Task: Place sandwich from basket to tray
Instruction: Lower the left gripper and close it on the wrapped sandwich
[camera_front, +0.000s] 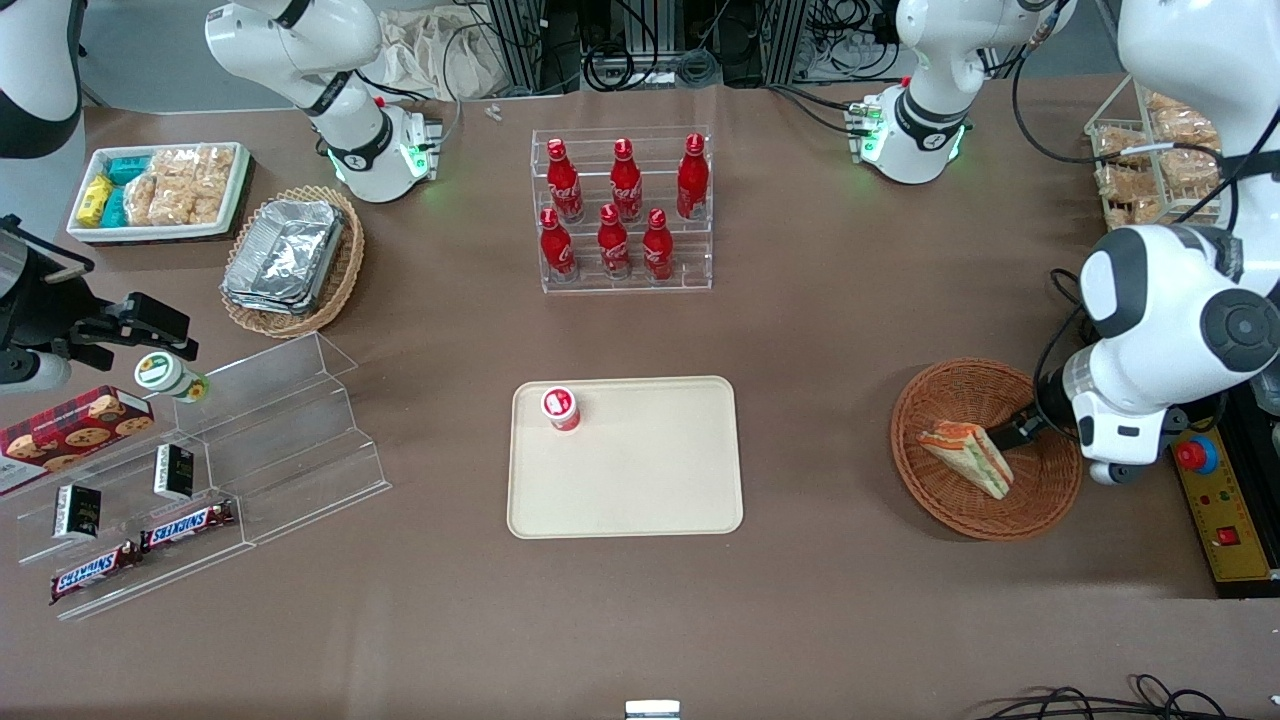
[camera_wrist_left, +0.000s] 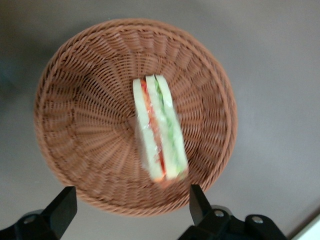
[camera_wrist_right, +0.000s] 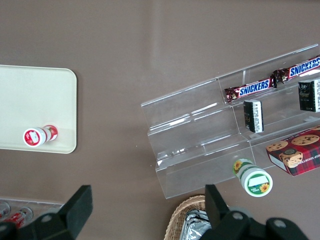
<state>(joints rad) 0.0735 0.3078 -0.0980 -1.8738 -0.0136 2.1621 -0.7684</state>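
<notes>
Sandwich (camera_wrist_left: 159, 129) — wedge resting on edge in the reddish-brown basket (camera_wrist_left: 75, 100), its long axis running straight away from the gripper (camera_wrist_left: 131, 207). The gripper hovers well above the basket's rim, fingers spread wide and empty, and the wedge's thin width lines up with their gap. The tray (camera_front: 640, 480) lies well apart, toward the parked arm's end — only a small red-capped cup (camera_front: 561, 408) on it

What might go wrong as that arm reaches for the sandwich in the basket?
The gripper hovers above the reddish-brown wicker basket with its jaws open, not yet touching anything. The sandwich stands on a narrow edge and is clear-wrapped, so it may tip or slip as the jaws close. It lies near the basket's middle, but a finger may catch the weave. On the cream tray a small red-and-white container stands in one corner and might be bumped.
</notes>
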